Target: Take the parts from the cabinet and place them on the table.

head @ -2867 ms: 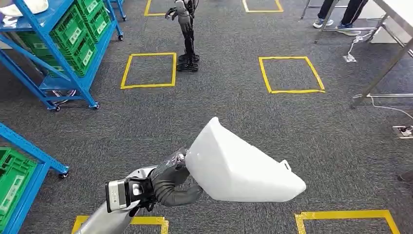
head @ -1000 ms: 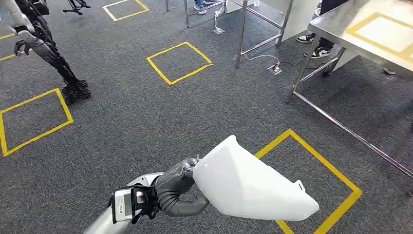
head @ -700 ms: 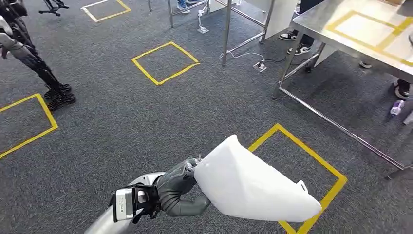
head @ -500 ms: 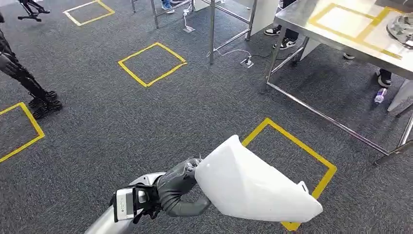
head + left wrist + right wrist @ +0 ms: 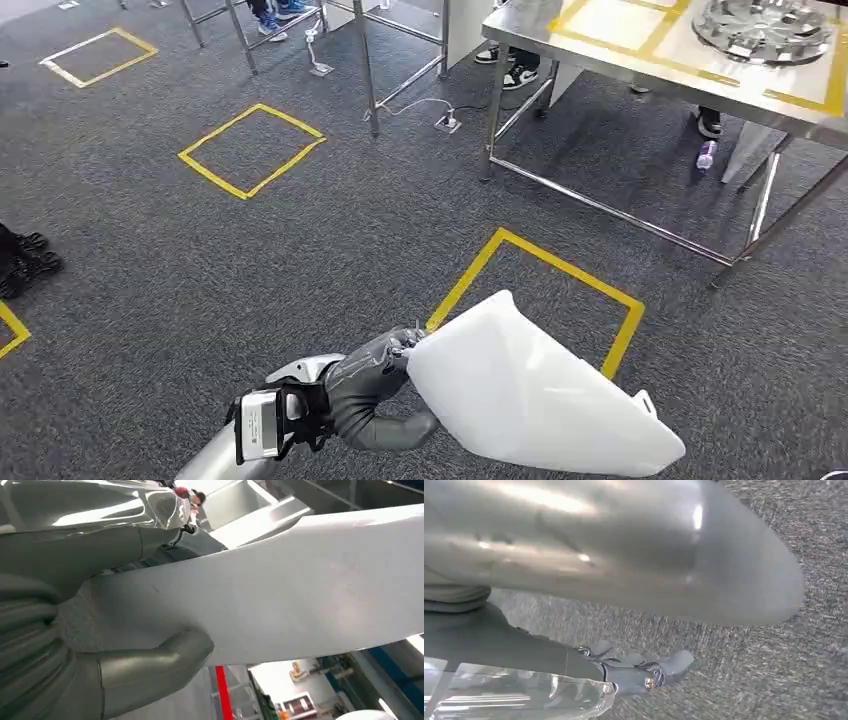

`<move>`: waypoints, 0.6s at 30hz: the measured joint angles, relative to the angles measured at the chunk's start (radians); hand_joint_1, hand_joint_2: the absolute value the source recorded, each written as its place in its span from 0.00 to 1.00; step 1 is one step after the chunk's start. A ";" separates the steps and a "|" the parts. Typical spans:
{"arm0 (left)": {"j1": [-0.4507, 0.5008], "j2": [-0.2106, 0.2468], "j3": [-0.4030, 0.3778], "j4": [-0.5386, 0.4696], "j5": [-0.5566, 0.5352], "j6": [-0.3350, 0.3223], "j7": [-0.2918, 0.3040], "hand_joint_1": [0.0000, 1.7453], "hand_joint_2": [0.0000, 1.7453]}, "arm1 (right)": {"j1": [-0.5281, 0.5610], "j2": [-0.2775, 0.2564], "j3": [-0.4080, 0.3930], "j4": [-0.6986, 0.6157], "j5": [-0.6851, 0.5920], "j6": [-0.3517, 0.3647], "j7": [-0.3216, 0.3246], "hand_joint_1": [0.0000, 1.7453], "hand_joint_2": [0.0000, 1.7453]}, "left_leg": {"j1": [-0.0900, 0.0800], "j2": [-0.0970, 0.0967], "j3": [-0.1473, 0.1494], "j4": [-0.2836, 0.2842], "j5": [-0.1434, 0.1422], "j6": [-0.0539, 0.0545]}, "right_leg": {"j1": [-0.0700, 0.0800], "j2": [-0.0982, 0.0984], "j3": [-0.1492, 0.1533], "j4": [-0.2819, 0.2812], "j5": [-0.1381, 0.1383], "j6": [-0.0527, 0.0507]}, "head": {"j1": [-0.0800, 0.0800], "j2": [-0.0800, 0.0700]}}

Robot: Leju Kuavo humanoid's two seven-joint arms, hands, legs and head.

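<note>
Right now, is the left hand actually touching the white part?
Touching. The left wrist view shows the left hand with its thumb pressed against the white part; the head view agrees.

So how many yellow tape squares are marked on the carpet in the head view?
3 full outlines: one far left at the top, one mid-floor, one before the steel table, partly hidden by the white part. A yellow corner at the left edge may be another.

The view has turned, bringing the steel table closer.
</note>
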 joint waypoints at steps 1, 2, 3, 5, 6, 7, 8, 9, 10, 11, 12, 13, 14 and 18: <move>-0.002 -0.003 -0.001 0.000 0.003 -0.001 0.003 1.00 1.00 | -0.002 0.000 0.000 0.000 -0.001 0.000 0.000 0.00 0.00 | 0.002 0.012 0.002 -0.006 -0.001 -0.002 | -0.001 0.011 -0.006 0.000 0.002 0.005 | 0.001 0.000; -0.003 -0.006 -0.002 0.000 0.003 -0.001 0.006 1.00 1.00 | 0.000 0.000 0.000 0.000 0.000 0.001 0.000 0.00 0.00 | -0.002 0.021 -0.001 -0.005 -0.001 0.000 | -0.005 0.019 -0.010 -0.003 0.007 0.014 | 0.000 0.000; -0.003 -0.008 -0.005 0.002 0.003 -0.001 0.007 1.00 1.00 | 0.003 0.000 0.000 0.000 0.001 0.002 0.000 0.00 0.00 | -0.006 0.030 -0.001 -0.004 0.000 0.003 | -0.009 0.030 -0.011 -0.006 0.011 0.020 | 0.000 0.000; -0.006 -0.012 -0.007 0.003 0.003 0.004 0.007 1.00 1.00 | 0.006 -0.002 0.000 0.000 0.006 0.002 0.000 0.00 0.00 | 0.004 0.060 0.006 -0.015 0.013 0.022 | -0.011 0.026 -0.022 0.001 0.010 0.029 | 0.000 0.000; -0.007 -0.015 -0.008 0.007 0.000 0.005 0.005 1.00 1.00 | 0.007 0.000 0.000 0.000 0.009 0.004 0.000 0.00 0.00 | 0.003 0.068 0.004 -0.015 0.014 0.026 | -0.003 -0.026 -0.039 0.033 -0.014 0.029 | 0.006 0.000; -0.005 -0.014 -0.008 0.009 0.000 0.007 0.000 1.00 1.00 | 0.004 -0.001 0.000 0.000 0.012 0.006 -0.001 0.00 0.00 | 0.001 0.082 0.002 -0.015 0.014 0.028 | -0.001 -0.061 -0.071 0.100 -0.056 0.032 | 0.012 0.000; -0.005 -0.012 -0.008 0.013 -0.002 0.008 -0.002 1.00 1.00 | 0.001 -0.002 0.000 0.000 0.015 0.009 -0.004 0.00 0.00 | -0.001 0.098 0.000 -0.015 0.014 0.029 | -0.001 -0.077 -0.112 0.187 -0.098 0.035 | 0.011 0.000; -0.002 -0.009 -0.008 0.017 -0.003 0.010 -0.003 1.00 1.00 | 0.000 -0.001 0.001 0.000 0.016 0.011 -0.007 0.00 0.00 | -0.003 0.113 -0.002 -0.015 0.014 0.029 | -0.001 -0.083 -0.146 0.267 -0.130 0.037 | 0.013 0.000; 0.000 -0.007 -0.009 0.021 -0.004 0.011 -0.005 1.00 1.00 | 0.000 0.001 0.001 0.000 0.017 0.011 -0.007 0.00 0.00 | -0.003 0.128 -0.003 -0.014 0.014 0.030 | -0.001 -0.085 -0.164 0.315 -0.140 0.038 | 0.012 0.000; 0.002 -0.006 -0.010 0.024 -0.004 0.011 -0.006 1.00 1.00 | 0.002 0.002 0.001 0.000 0.019 0.011 -0.008 0.00 0.00 | -0.004 0.140 -0.003 -0.014 0.013 0.030 | -0.001 -0.087 -0.155 0.305 -0.128 0.037 | 0.012 0.000; 0.002 -0.005 -0.010 0.026 -0.005 0.011 -0.006 1.00 1.00 | 0.003 0.001 0.001 0.000 0.020 0.011 -0.008 0.00 0.00 | -0.004 0.151 -0.002 -0.014 0.013 0.030 | -0.001 -0.089 -0.121 0.251 -0.099 0.035 | 0.012 0.000; 0.002 -0.005 -0.009 0.026 -0.006 0.011 -0.006 1.00 1.00 | 0.003 -0.001 0.001 0.000 0.022 0.011 -0.008 0.00 0.00 | -0.004 0.161 -0.001 -0.013 0.011 0.028 | -0.001 -0.098 -0.066 0.156 -0.058 0.033 | 0.012 0.000; 0.002 -0.005 -0.009 0.026 -0.008 0.011 -0.007 1.00 1.00 | 0.002 -0.002 0.001 0.000 0.024 0.011 -0.008 0.00 0.00 | -0.005 0.171 0.003 -0.013 0.009 0.025 | -0.001 -0.120 -0.004 0.049 -0.022 0.031 | 0.012 0.000; 0.001 -0.005 -0.009 0.030 -0.021 0.011 -0.010 1.00 1.00 | 0.000 0.000 0.002 0.000 0.025 0.011 -0.007 0.00 0.00 | -0.014 0.198 0.006 -0.012 0.005 0.009 | 0.009 -0.135 0.018 -0.004 -0.026 0.009 | 0.007 0.000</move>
